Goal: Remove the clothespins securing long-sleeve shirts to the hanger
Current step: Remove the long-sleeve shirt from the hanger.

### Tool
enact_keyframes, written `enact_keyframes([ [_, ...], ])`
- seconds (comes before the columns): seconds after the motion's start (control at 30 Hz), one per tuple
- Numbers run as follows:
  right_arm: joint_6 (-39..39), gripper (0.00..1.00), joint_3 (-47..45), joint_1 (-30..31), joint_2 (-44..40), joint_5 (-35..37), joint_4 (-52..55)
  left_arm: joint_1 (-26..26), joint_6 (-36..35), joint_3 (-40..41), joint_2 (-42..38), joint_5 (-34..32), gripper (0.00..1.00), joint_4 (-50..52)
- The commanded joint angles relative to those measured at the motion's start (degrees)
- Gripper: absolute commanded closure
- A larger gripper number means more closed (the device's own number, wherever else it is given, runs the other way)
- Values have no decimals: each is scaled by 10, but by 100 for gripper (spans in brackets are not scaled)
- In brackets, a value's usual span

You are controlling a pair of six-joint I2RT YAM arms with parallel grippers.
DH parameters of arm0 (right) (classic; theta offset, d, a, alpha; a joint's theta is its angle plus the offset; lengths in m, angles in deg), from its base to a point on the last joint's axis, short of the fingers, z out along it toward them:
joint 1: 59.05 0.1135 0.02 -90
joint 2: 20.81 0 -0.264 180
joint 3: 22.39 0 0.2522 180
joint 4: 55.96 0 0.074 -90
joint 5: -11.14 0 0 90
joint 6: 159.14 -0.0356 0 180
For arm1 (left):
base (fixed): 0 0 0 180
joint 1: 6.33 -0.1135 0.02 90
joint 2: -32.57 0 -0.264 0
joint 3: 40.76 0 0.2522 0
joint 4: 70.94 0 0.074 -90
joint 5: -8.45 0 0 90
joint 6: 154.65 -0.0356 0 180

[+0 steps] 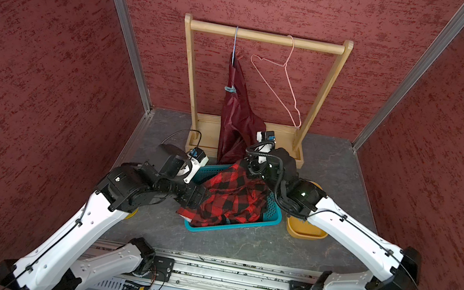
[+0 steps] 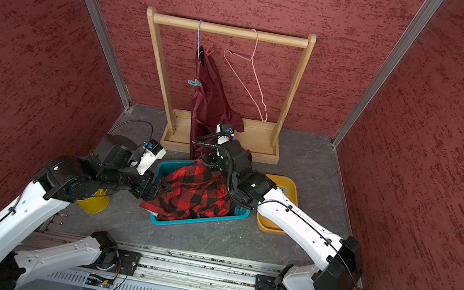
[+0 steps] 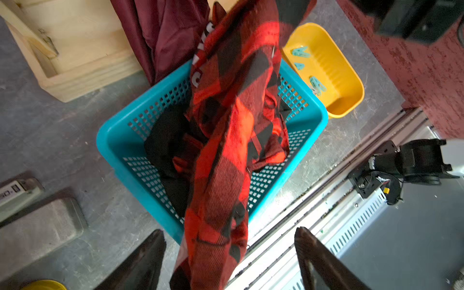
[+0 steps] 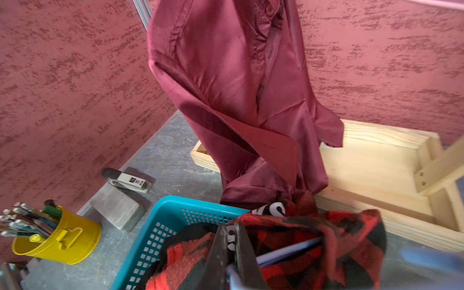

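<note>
**Red-and-black plaid shirt (image 3: 226,150) over the teal basket (image 3: 105,140)**

Passing a yellow pen cup (image 4: 62,246) left of the basket. Closing the wide-open left gripper (image 3: 229,232) at the basket's left rim, a plaid tail hanging loose between the jaws and touching neither finger. Draping the rest of the plaid shirt into the basket over a black shirt (image 3: 163,140) inside. Showing, behind the basket, a wooden rack (image 1: 267,37) with the maroon shirt (image 1: 239,114) hanging from it, one clothespin (image 1: 230,89) clipped to its upper edge. Pinching the plaid collar in the right gripper (image 4: 230,226) above the basket's far side, jaws pressed together on the cloth, pale-blue hanger wire (image 4: 288,251) just beside them. Hanging a pink wire hanger (image 1: 287,59) on the rack, further right. Leaving loose clothespins (image 3: 317,85) lying in a yellow tray (image 3: 349,82) just right of the basket.
</note>
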Motion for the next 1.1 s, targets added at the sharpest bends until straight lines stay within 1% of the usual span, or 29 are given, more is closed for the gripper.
enact_keyframes([
  [0.0, 18, 100, 25, 4, -10, 34, 13, 15, 9, -8, 0, 35, 19, 51],
  [0.1, 17, 100, 29, 3, -11, 35, 13, 22, 10, 1, 10, 2, 22, 58],
  [0.17, 19, 100, 33, 3, -13, 38, 16, 22, 14, 9, 16, -17, 26, 48],
  [0.23, 22, 100, 36, 3, -17, 39, 18, 21, 22, 12, 25, -50, 31, 43],
  [0.3, 27, 100, 39, 3, -21, 46, 25, 20, 25, 10, 37, -61, 36, 40],
  [0.37, 31, 100, 39, 3, -25, 50, 28, 20, 28, 12, 42, -57, 42, 28],
  [0.47, 32, 100, 40, 2, -29, 55, 29, 20, 29, 20, 46, -50, 58, 15],
  [0.63, 31, 100, 39, -4, -32, 54, 26, 20, 34, 19, 50, -45, 94, 10],
  [0.67, 33, 100, 39, -5, -31, 54, 28, 20, 35, 18, 49, -47, 100, 10],
  [0.77, 35, 100, 33, -15, -34, 56, 32, 20, 48, 22, 42, -82, 100, 8],
  [0.83, 29, 100, 17, -32, -41, 50, 25, 15, 68, 36, 34, -101, 100, 0],
  [0.93, 17, 100, 5, -61, -52, 32, 21, 2, 97, 47, 25, -116, 100, -8],
  [1.07, 10, 100, -1, -87, -59, 25, 24, -14, 126, 57, 13, -127, 100, -17],
])
